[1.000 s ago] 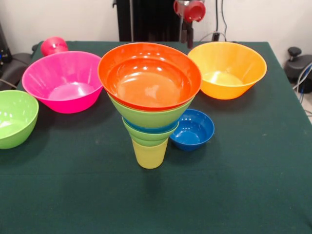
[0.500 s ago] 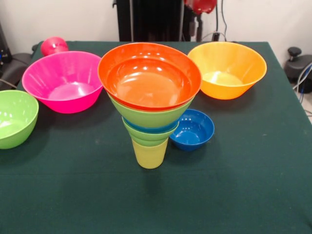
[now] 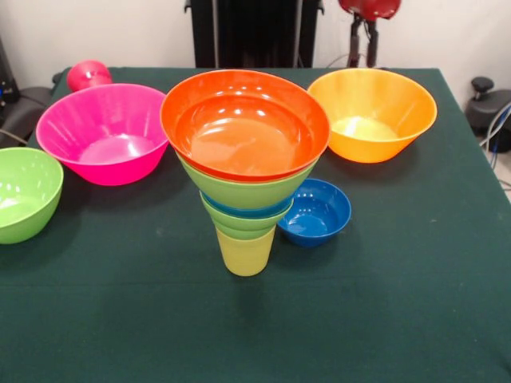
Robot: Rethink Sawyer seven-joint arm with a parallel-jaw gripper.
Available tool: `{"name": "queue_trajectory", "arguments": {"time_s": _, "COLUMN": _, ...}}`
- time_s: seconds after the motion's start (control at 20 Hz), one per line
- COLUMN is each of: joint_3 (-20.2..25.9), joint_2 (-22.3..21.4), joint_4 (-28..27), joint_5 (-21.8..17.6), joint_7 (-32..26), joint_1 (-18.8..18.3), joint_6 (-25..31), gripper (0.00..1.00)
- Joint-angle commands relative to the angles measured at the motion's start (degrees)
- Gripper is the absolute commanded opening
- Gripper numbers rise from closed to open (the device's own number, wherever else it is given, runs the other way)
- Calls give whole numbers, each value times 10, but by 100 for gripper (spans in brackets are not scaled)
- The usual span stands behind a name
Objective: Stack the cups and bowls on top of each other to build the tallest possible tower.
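Probably light and slippery, the orange bowl (image 3: 372, 114) wants pinching at its rim; my jaws hang spread, empty.

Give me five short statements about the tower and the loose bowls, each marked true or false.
1. The tower stands on a yellow cup. True.
2. The top bowl is pink. False: it is orange-red.
3. The dark blue bowl sits on the table beside the tower. True.
4. The gripper holds the yellow-orange bowl. False: it hangs above the table's far edge, holding nothing.
5. The pink bowl is nested in the tower. False: it stands alone.
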Motion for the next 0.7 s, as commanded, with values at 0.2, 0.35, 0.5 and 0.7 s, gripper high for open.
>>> {"name": "queue_trajectory", "arguments": {"time_s": 0.2, "joint_3": -22, "joint_2": 76, "joint_4": -41, "joint_5": -12, "joint_7": -38, "joint_1": 65, "joint_6": 3, "gripper": 100}}
{"name": "queue_trajectory", "arguments": {"time_s": 0.35, "joint_3": -64, "joint_2": 111, "joint_4": -46, "joint_5": -27, "joint_7": -25, "joint_1": 95, "joint_6": -37, "gripper": 100}}
{"name": "queue_trajectory", "arguments": {"time_s": 0.5, "joint_3": -91, "joint_2": 132, "joint_4": -49, "joint_5": -30, "joint_7": -25, "joint_1": 112, "joint_6": -65, "gripper": 100}}
{"name": "queue_trajectory", "arguments": {"time_s": 0.7, "joint_3": -106, "joint_2": 142, "joint_4": -50, "joint_5": -27, "joint_7": -38, "joint_1": 110, "joint_6": -79, "gripper": 100}}
